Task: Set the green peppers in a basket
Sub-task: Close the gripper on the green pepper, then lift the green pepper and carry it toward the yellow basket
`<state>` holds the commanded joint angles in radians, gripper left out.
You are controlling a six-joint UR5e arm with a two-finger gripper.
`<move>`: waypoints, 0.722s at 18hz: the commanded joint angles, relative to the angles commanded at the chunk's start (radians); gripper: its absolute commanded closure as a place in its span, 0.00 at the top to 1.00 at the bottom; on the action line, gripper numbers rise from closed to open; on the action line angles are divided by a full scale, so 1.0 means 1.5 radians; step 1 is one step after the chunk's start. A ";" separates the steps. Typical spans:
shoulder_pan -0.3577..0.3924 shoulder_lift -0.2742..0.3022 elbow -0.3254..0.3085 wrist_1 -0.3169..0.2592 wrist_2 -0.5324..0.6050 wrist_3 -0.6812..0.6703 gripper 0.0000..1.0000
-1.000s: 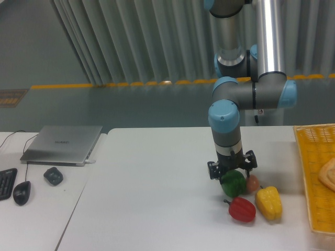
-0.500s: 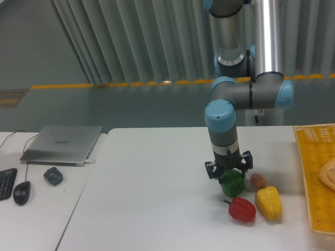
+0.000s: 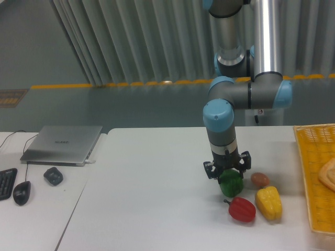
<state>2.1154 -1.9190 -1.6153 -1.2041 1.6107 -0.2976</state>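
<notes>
The green pepper (image 3: 231,184) is dark and glossy, near the middle right of the white table. My gripper (image 3: 228,174) comes straight down onto it, fingers closed on its top from both sides. The pepper sits low, at or just above the table; I cannot tell which. The basket (image 3: 312,184), yellow woven mesh, lies at the right edge of the table, well to the right of the gripper and partly cut off by the frame.
A red pepper (image 3: 242,209) and a yellow pepper (image 3: 269,203) lie just in front of the green one, a small brown round item (image 3: 259,179) to its right. A pale object (image 3: 327,174) lies in the basket. Laptop (image 3: 63,144), mouse (image 3: 22,192) and keyboard (image 3: 5,183) are far left.
The gripper and the green pepper have shifted slightly left together, uncovering more of the brown item. The red and yellow peppers have not moved.
</notes>
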 joint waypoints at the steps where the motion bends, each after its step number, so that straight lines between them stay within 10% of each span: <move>1: 0.000 0.002 0.004 -0.010 0.000 0.003 0.56; 6: 0.006 0.017 0.054 -0.112 0.000 0.094 0.56; 13: 0.051 0.073 0.052 -0.157 0.012 0.298 0.56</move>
<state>2.1919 -1.8101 -1.5370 -1.4403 1.6289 0.1498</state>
